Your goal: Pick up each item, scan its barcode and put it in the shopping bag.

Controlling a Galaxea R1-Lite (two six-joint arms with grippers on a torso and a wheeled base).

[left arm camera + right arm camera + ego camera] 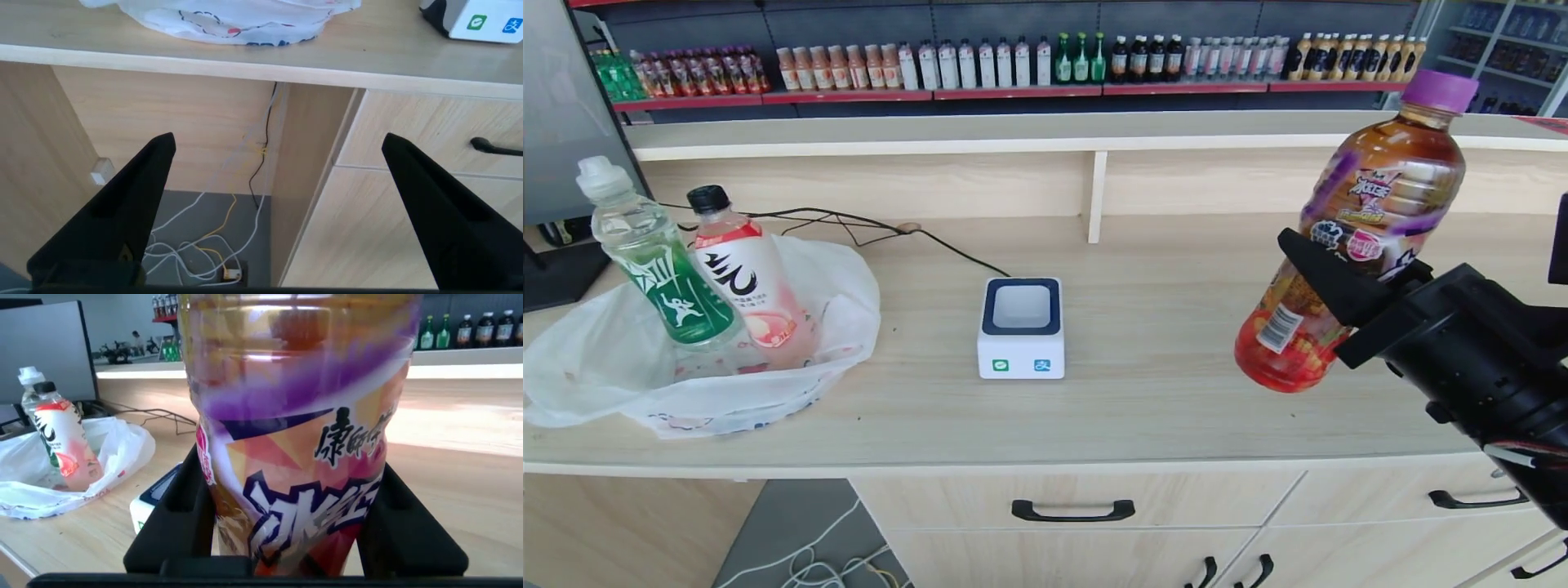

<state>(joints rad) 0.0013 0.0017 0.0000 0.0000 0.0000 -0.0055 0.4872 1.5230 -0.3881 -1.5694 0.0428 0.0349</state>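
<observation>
Wooden shop counter (1176,392), one, is recorded in the head view before stocked drink shelves (1013,94). One scanner (1021,327) is set at its middle. One shopping bag (596,367) lies at the left, holding two leaning bottles: a green-labelled bottle (662,269) and a pink-labelled bottle (747,278). One tea bottle (1372,220) is held above the counter, right of the scanner, by the right gripper (1339,282), which is closed about its lower half. Its long axis is near upright, with the purple cap tilted up and to the right.

Left wrist view: the left gripper (278,140) is spread wide with nothing held, below the counter edge, facing the cabinet fronts.

Right wrist view: the tea bottle is clamped between both fingers, with bag and scanner seen beyond.
</observation>
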